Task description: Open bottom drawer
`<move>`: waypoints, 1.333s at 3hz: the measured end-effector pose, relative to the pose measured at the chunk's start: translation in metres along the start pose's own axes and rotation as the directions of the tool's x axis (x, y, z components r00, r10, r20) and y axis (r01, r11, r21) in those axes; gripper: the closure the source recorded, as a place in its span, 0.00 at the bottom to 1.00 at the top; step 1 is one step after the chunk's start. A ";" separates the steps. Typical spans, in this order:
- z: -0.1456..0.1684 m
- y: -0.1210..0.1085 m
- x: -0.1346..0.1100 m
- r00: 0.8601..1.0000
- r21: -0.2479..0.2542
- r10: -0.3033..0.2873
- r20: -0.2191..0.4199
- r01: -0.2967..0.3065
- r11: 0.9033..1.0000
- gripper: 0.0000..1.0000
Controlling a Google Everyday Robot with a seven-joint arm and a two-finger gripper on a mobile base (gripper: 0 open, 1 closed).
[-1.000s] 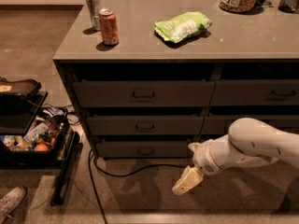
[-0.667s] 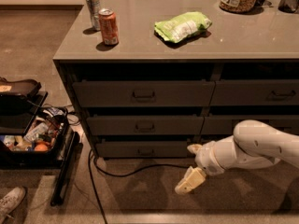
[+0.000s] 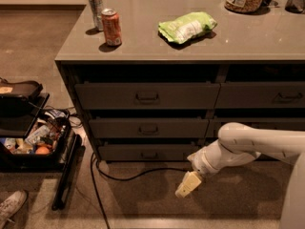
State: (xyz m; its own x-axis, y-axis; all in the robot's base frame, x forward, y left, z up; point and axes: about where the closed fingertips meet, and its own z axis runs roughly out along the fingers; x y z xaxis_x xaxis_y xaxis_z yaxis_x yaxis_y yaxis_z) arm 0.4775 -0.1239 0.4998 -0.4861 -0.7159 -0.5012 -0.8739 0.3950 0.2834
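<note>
Drawers stack three high at left; the bottom drawer (image 3: 119,152), slimmest of them, sits shut just above the floor, its small bar handle (image 3: 149,155) lying horizontal at centre. Right of that handle and lower, the gripper (image 3: 187,185) hangs pointing down-left, holding nothing; it is fully open.
</note>
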 end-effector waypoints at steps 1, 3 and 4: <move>-0.001 0.001 0.002 1.000 -0.002 -0.003 0.002 0.003 1.000 0.00; 0.012 -0.031 -0.033 0.989 0.073 -0.008 0.147 -0.002 0.997 0.00; 0.014 -0.037 -0.038 0.988 0.100 -0.016 0.156 0.000 0.995 0.00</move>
State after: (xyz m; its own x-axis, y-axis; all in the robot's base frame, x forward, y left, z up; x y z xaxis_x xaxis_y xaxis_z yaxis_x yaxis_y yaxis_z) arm 0.5285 -0.1031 0.4973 -0.4670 -0.6232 -0.6273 -0.8700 0.4508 0.1998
